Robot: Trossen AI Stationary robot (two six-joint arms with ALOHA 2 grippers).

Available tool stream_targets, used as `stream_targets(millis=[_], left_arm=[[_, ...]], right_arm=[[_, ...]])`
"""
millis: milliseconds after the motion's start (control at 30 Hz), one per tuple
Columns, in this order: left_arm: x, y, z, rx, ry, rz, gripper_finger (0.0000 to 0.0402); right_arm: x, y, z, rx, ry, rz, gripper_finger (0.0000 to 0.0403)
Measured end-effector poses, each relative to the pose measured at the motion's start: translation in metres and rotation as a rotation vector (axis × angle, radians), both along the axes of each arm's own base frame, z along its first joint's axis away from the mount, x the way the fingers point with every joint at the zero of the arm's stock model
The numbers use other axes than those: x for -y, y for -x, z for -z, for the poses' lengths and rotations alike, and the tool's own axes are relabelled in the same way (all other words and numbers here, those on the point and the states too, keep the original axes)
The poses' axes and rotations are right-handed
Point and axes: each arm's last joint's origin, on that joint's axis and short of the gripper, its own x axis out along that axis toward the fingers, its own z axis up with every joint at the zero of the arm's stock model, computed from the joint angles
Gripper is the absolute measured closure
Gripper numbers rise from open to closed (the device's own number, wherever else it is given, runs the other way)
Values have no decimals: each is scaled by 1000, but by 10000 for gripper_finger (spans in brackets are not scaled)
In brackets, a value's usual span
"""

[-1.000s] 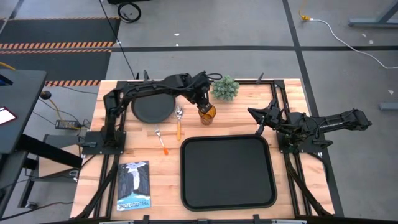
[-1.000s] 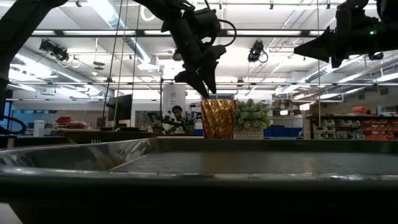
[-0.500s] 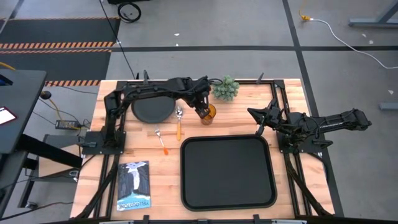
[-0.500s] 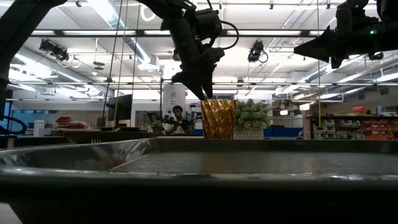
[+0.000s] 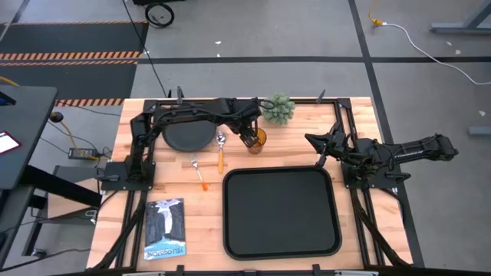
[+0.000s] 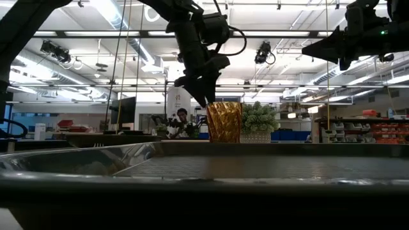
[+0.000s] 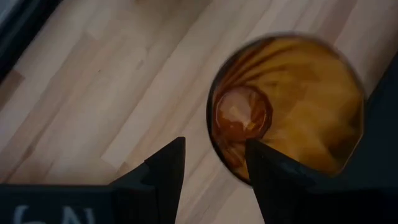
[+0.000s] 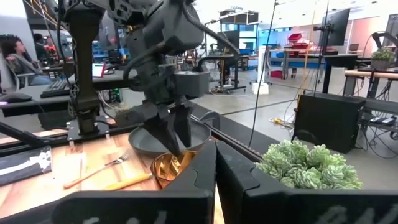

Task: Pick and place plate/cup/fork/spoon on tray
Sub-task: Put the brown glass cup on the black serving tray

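Note:
The amber cup (image 5: 257, 140) stands upright on the table behind the black tray (image 5: 280, 169). My left gripper (image 5: 247, 138) is open and points down over the cup's left rim (image 6: 209, 103). In the left wrist view (image 7: 214, 168) one finger stands over the cup's inside and the other outside its wall. I cannot tell whether they touch it. The round plate (image 5: 188, 136) lies at the far left, with the spoon (image 5: 221, 149) and the fork (image 5: 199, 172) beside it on the table. My right gripper (image 5: 313, 147) is shut and empty, raised at the right.
A small green potted plant (image 5: 278, 110) stands just behind the cup at the far edge. A book (image 5: 165, 228) lies at the near left. The tray's floor is bare. People sit at desks in the room beyond the table.
My left gripper has come down a little and shifted toward the table's left, from above the cup's middle to its left rim. The cup has stayed where it was.

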Motion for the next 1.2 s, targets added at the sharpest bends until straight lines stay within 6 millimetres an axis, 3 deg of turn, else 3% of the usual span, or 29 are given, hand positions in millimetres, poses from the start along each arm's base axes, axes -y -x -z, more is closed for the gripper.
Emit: stream_targets(millis=[233, 567, 1200], left_arm=[[0, -6, 16, -30, 24, 9, 225], [-1, -9, 16, -1, 14, 14, 232], [-4, -8, 16, 24, 78, -2, 351]], right_arm=[[0, 0, -1, 6, 1, -6, 390], [0, 0, -1, 6, 2, -6, 390], [0, 0, -1, -23, 53, 13, 390]])
